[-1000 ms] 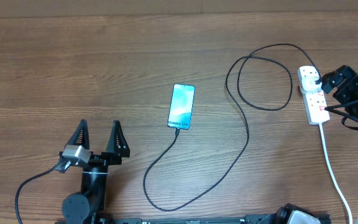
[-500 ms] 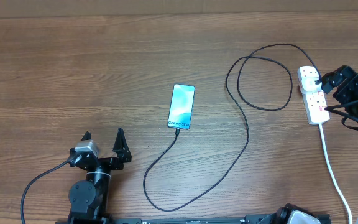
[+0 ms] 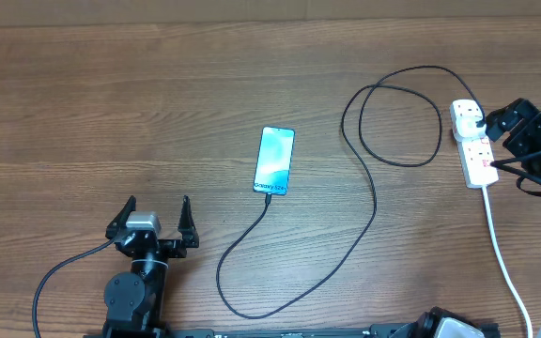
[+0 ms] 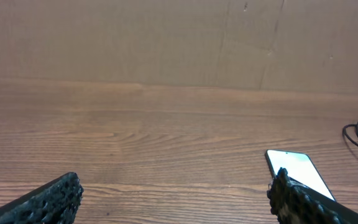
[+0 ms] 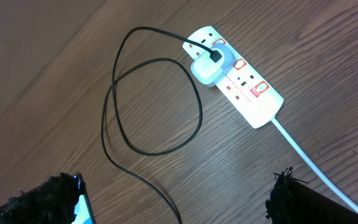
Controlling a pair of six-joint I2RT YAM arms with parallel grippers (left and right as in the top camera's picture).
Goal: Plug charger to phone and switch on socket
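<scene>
On the left side of the brown wooden desk [image 3: 111, 94], near the front edge, is the left pincer [image 3: 155, 221]. Its two black fingers are spread wide apart. There is nothing between them. In the left wrist view only bare wood lies between the two tips.

A bit to the right, near the middle of the desk, lies the phone [image 3: 275, 161]. It lies flat with its light blue screen facing up. The left wrist view shows it just past the right finger.

The thin black charger [image 3: 375, 202] meets the near end of the phone. From there it runs toward the front of the desk and bends around. Then it goes up to the right and makes a big loop that crosses over itself. It ends at a white plug block [image 5: 209, 70] that sits in the socket.

The socket [image 3: 472, 143] is a long white strip with small red switches, lying near the right edge. The plug block is at its far end. I cannot tell if a switch is on. Its thick white lead [image 3: 501, 253] runs toward the front of the desk.

The right pincer [image 5: 173, 199] is just to the right of the socket. Its fingers are spread wide and hold nothing.
</scene>
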